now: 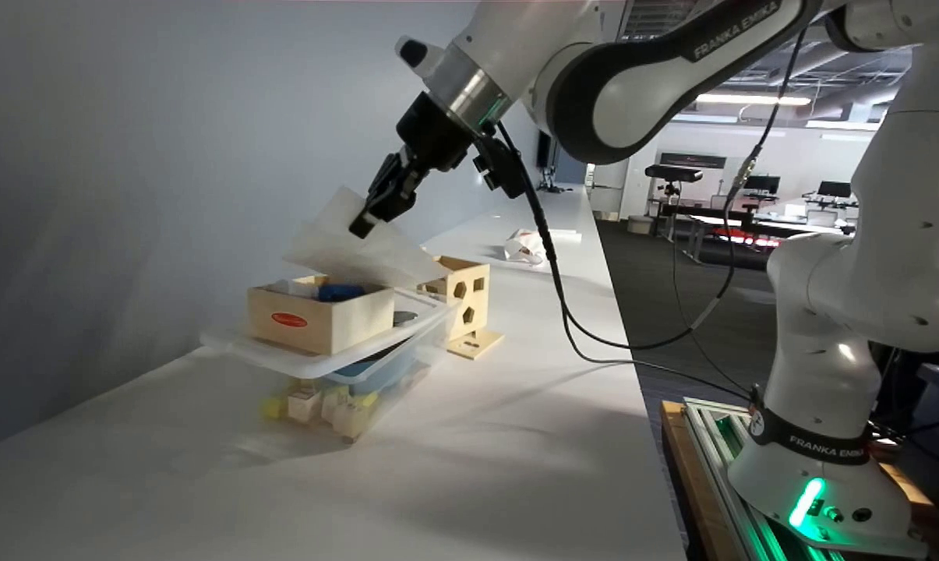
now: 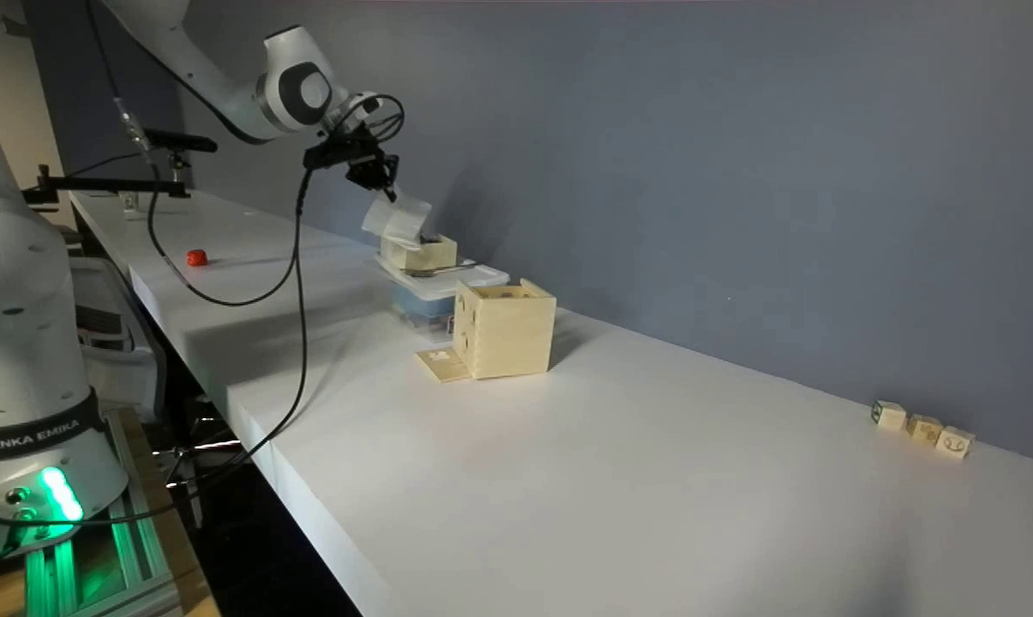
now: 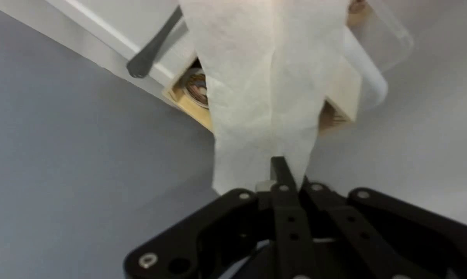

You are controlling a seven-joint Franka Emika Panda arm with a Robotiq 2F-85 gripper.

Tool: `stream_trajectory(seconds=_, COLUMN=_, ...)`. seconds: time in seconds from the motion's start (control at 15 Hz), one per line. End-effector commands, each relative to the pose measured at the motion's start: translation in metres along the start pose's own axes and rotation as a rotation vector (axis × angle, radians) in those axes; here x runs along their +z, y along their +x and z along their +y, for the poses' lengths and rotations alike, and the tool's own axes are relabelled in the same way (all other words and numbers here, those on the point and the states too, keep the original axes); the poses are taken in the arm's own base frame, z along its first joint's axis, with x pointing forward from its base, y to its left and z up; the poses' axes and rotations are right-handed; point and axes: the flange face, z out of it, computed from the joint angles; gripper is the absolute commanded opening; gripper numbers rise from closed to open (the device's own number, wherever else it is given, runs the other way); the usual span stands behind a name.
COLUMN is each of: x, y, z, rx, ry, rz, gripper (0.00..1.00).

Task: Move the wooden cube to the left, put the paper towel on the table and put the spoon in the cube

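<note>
- While the gripper [image 1: 362, 226] slants downward in an exterior view, its fingertips pinch the paper towel [image 1: 375, 257]. The sheet droops from them over a wooden box [image 1: 298, 321] marked with a red oval. That box sits on the lid [image 1: 321, 365] of a clear plastic container [image 1: 391, 374], which rests on the white table [image 1: 500, 460]. The wooden cube [image 1: 470, 300] stands on the table just beyond the container — lower than the gripper and well apart from its fingers.

- In an exterior view, the gripper [image 2: 391, 197] hangs above the wooden box, the paper towel [image 2: 399, 219] directly beneath the fingertips. Whether the towel's lower edge touches the box cannot be told. The wooden cube [image 2: 512, 334] stands in front of the container, here too lower than the gripper, with a flat wooden piece [image 2: 444, 365] lying at its foot. Three small blocks [image 2: 925, 428] sit in a row near the wall [image 2: 739, 214].

- In the wrist view, the gripper [image 3: 289, 174] comes in from the bottom, its fingers close together on the towel. The sheet runs up the picture away from them and covers much of the wooden box, where a round item [image 3: 197, 87] with a printed picture shows inside. Left of the towel lies the grey handle of the spoon [image 3: 155, 42], apart from the fingertips — its other end is out of sight.
</note>
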Motion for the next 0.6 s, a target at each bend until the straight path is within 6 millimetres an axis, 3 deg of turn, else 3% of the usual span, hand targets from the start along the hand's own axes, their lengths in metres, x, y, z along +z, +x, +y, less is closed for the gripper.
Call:
stream_trajectory(seconds=0.0, x=-0.042, y=-0.002, z=-0.041, rx=-0.139, ry=0.106, rz=0.091, gripper=0.00)
stream_trajectory(seconds=0.2, x=-0.057, y=0.008, z=-0.068, rx=-0.242, ry=0.220, rz=0.156, gripper=0.00)
stream_trajectory(seconds=0.53, x=-0.048, y=0.020, z=-0.100, rx=-0.372, ry=0.448, rz=0.221, gripper=0.00)
